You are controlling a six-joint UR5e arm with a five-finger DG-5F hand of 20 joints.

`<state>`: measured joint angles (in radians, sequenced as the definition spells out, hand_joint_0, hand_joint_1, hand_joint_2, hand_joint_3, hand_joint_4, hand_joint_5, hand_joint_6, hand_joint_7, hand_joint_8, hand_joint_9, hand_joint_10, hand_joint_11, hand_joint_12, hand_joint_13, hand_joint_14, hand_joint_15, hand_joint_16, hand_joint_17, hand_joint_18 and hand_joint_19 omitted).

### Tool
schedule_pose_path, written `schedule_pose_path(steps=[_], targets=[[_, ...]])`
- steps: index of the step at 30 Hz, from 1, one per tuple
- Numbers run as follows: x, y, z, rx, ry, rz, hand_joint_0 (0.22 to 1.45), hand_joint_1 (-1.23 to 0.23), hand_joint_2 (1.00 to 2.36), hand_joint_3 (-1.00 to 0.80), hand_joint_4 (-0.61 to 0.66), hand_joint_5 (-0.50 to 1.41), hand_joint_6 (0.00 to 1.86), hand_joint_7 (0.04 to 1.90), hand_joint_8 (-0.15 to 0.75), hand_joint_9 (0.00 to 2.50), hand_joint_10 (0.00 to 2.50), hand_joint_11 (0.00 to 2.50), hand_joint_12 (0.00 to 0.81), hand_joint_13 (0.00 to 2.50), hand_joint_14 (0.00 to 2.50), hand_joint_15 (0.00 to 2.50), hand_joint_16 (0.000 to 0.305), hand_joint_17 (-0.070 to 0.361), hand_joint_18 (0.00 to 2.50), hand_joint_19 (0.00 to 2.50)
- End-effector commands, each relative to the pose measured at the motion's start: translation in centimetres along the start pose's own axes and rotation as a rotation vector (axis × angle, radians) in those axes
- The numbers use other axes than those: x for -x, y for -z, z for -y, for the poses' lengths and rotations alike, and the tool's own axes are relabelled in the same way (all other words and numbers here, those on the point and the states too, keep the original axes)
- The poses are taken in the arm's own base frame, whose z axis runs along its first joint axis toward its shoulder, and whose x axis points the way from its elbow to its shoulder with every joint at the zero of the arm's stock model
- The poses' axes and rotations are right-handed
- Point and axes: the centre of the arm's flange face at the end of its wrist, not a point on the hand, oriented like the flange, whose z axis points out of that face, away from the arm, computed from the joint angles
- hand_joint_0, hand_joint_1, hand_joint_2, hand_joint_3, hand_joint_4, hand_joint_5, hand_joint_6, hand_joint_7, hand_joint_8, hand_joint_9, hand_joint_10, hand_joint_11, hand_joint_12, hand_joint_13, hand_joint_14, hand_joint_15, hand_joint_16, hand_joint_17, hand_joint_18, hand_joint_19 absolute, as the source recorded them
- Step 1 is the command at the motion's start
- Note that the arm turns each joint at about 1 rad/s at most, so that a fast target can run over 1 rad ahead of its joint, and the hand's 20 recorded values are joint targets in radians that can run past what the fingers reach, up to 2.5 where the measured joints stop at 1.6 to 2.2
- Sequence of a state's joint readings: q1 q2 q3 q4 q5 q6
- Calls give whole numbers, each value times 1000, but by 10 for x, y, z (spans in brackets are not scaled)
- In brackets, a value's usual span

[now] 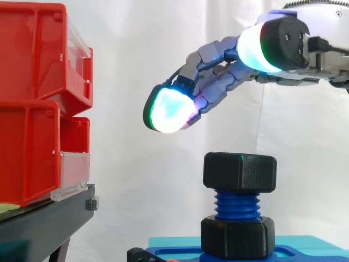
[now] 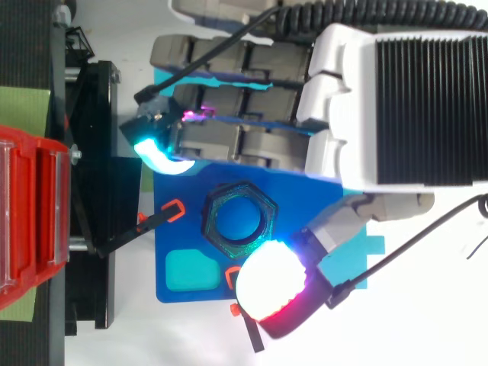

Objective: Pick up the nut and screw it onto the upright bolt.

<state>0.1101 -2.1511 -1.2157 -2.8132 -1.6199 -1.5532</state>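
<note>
Hand (image 1: pixel 218 73): positioned above and slightly left of the bolt (image 1: pixel 237 203), clear of it. The fingers (image 1: pixel 169 112) are spread and only slightly bent, holding nothing and touching nothing. The thumb (image 2: pixel 271 284) stands apart from them on the opposite side of the bolt.

Nut (image 1: pixel 240 172): black, hexagonal, seated level on the top of the upright blue bolt. From above, the bolt end (image 2: pixel 238 217) shows through the nut's bore. Bare thread is exposed between it and a second black hex collar (image 1: pixel 237 236) at the bolt's foot.

Base (image 2: pixel 171 191): blue plate carrying the bolt. Red bins (image 1: pixel 32 109) sit stacked on a black stand (image 1: pixel 43 224) to the left.
</note>
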Motion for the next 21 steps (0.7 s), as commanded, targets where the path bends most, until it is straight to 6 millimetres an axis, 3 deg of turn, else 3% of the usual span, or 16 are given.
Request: schedule_pose_path(steps=[1,12,21], targets=[[-1,-3,-12,9,-13,-1,501,-25,1000,-500,246,-107,502,695,216,623,0,0,271,345,0,0,28,63,0,0],[-6,-3,-28,14,-41,-36,502,-17,1000,-500,247,-84,503,793,233,624,0,0,281,347,0,0,29,64,0,0],[-9,1,-27,13,-43,-70,505,-19,1000,-500,246,-71,503,779,231,631,0,0,281,347,0,0,29,65,0,0]])
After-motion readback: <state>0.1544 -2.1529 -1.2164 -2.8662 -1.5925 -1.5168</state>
